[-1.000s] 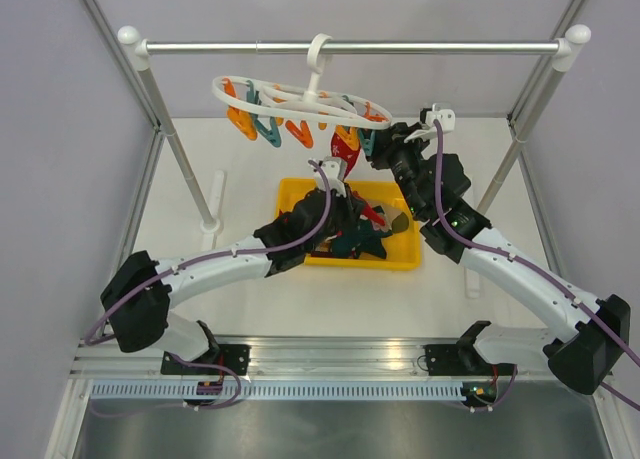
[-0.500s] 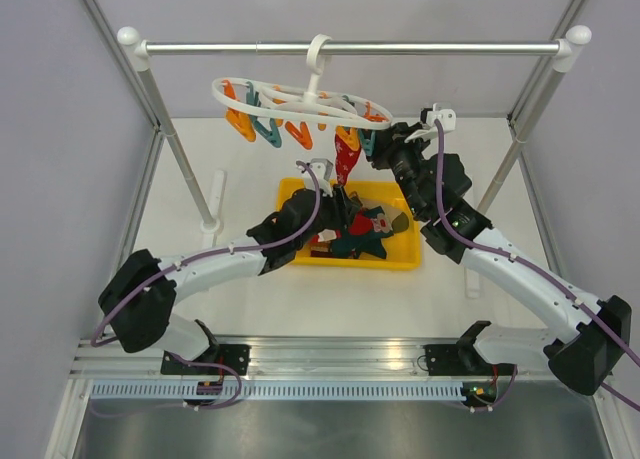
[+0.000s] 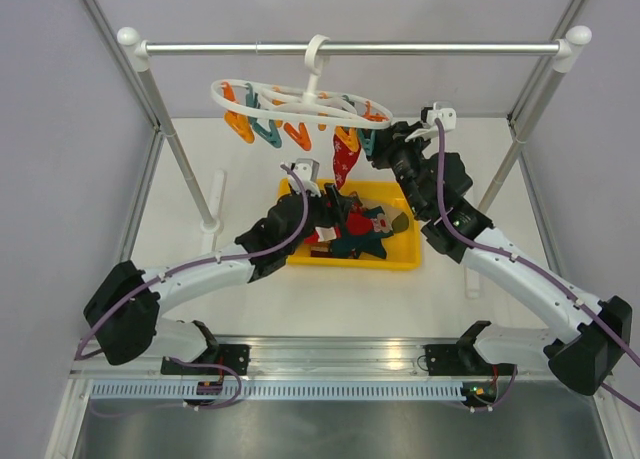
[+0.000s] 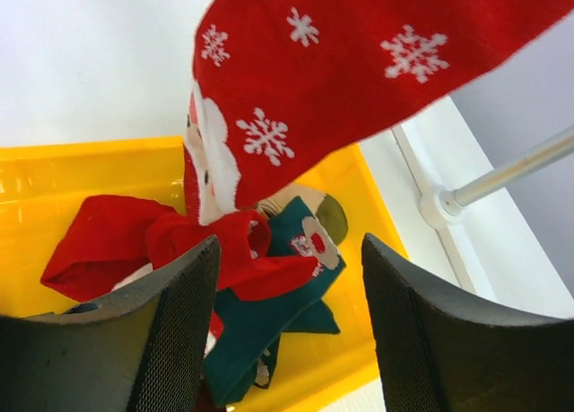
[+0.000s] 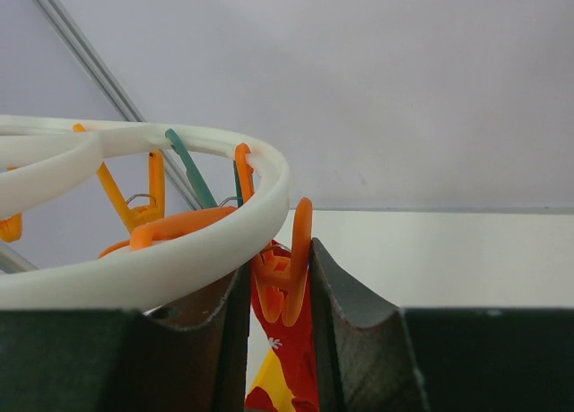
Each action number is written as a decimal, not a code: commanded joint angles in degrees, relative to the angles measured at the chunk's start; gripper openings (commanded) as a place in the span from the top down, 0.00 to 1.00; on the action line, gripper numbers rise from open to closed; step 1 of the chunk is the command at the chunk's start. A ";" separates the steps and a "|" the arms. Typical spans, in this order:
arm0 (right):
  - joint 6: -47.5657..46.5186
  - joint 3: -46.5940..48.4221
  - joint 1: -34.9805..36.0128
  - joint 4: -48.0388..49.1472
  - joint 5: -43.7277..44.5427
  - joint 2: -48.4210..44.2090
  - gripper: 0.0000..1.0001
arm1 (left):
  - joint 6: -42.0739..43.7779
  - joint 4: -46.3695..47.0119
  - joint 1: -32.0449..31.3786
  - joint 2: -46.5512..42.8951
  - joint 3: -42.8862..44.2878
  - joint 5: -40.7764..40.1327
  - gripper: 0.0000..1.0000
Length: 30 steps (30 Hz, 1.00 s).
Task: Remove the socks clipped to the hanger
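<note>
Pulled back since a second ago, the left arm now sits at the near-left corner of the yellow bin (image 3: 395,257). The left gripper (image 4: 289,250), which was closed over the bin, has opened: its two dark fingers (image 4: 170,340) stand wide apart with nothing between them, aimed across the bin from its left side.

High above the bin's far side runs the metal rail (image 3: 400,48). The hanger (image 5: 161,268) hooks onto it, so the white ring hangs over the bin's far edge. The right arm has not moved – it reaches up past the bin's right side to the ring's right end.

One red snowflake sock (image 4: 359,80) is clipped to the hanger and dangles straight down over the far half of the bin, its toe just above the pile. Inside the bin lie the loose socks (image 3: 355,229): a crumpled red sock (image 4: 108,241) toward the left wall, a dark teal sock (image 4: 269,322) toward the near wall, and part of a beige one (image 4: 309,206) behind them.

Above the bin's far-right corner, the right gripper (image 5: 280,259) has its fingers (image 5: 354,322) drawn in on either side of an orange peg (image 5: 291,268), pinching it just under the ring. Red fabric shows below that peg. Further along the ring hang another orange clip (image 5: 139,201) and a teal clip (image 5: 193,174).
</note>
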 commanded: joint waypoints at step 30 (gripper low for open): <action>-0.28 1.62 0.69 -2.40 -1.53 -3.67 0.76 | 12.19 9.79 -0.67 9.35 9.58 -5.93 0.98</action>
